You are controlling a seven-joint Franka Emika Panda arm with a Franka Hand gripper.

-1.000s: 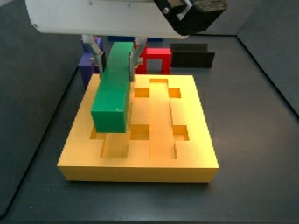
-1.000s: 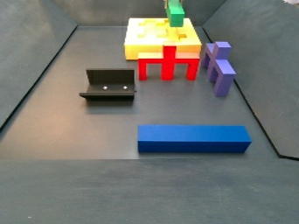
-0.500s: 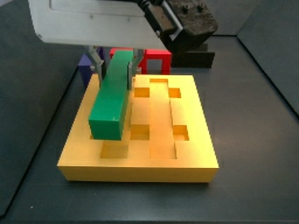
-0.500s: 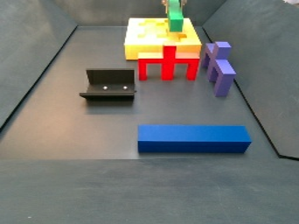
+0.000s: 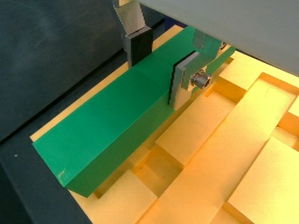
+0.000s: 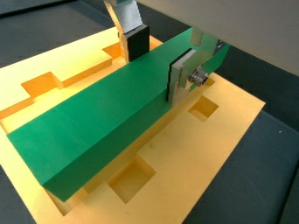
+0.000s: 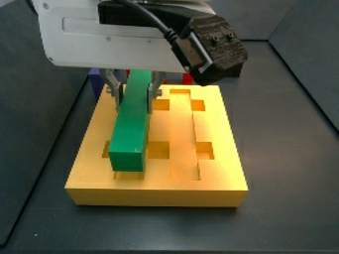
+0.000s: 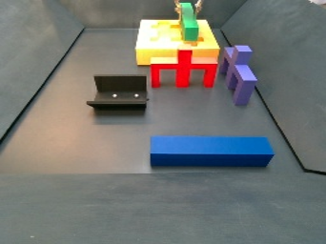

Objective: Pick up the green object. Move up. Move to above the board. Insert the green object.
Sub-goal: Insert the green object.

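The green object (image 7: 130,119) is a long green bar lying lengthwise low over the left groove of the board (image 7: 219,177). Its near end is still above the groove. It is not yet seated. My gripper (image 7: 135,84) is shut on the bar near its middle, mostly hidden under the wrist body. In both wrist views my gripper (image 5: 162,63) (image 6: 159,59) clamps the bar (image 5: 122,118) (image 6: 111,122), a dark pad (image 6: 136,42) on one side and a silver plate (image 5: 184,77) on the other. The orange-yellow board (image 5: 239,175) (image 6: 222,131) (image 8: 155,40) lies beneath.
A red cross-shaped block (image 8: 185,65) stands near the board. Purple blocks (image 8: 238,71) stand beside it. A blue bar (image 8: 211,151) lies on the floor farther off. The fixture (image 8: 118,92) stands apart from the board.
My gripper has moved down with the green bar. The bar's near end has dropped closer to the left groove but is still above it.
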